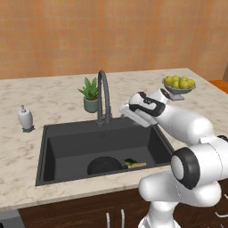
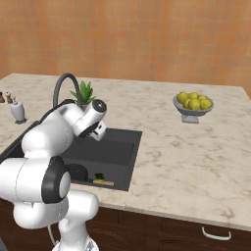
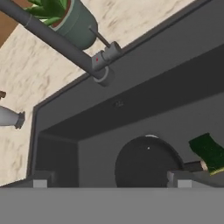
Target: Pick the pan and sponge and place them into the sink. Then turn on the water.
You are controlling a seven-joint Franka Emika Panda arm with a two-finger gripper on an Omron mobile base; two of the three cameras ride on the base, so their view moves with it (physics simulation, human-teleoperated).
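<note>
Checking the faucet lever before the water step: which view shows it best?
Hand view: the faucet base and its small side lever are close and sharp above the sink rim. The left base view gives the whole arch, lever tiny. In the right base view the arm covers the base.

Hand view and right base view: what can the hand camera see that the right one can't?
The hand view alone shows the faucet's small side lever near its base and the open gripper with nothing between its fingertips. The right base view alone shows the fruit bowl and the wide counter. Both show the sink, with the pan and sponge in it, plus the potted plant.
</note>
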